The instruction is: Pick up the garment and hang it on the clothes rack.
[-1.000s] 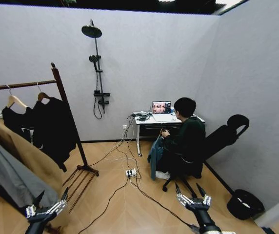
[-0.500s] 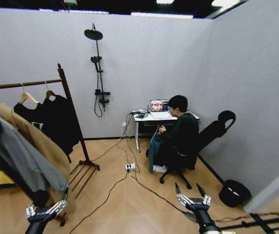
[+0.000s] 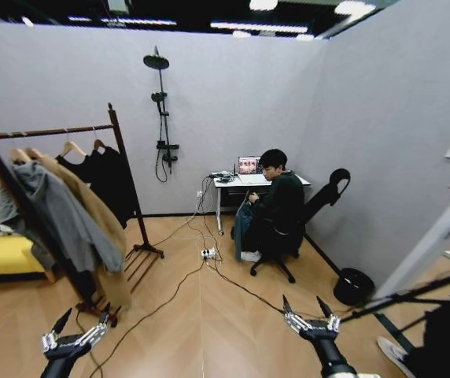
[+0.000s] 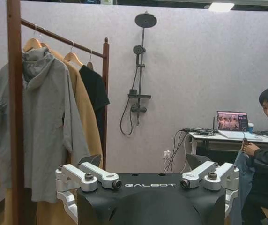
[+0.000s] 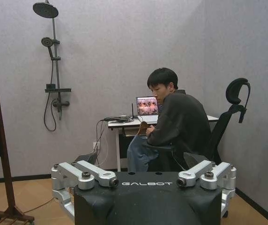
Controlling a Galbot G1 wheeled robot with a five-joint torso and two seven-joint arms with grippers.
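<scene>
Right gripper [image 5: 149, 168], jaws spread, empty.

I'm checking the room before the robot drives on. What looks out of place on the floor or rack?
Loose cables trail across the floor from the desk toward the rack; wheels could catch them. On the rack, the grey jacket hangs evenly on its hanger. The garment hangs straight.

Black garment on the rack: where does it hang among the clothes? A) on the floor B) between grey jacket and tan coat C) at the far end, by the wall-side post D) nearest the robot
C: the black garment hangs past the tan coat, next to the clothes rack post nearest the wall.
</scene>
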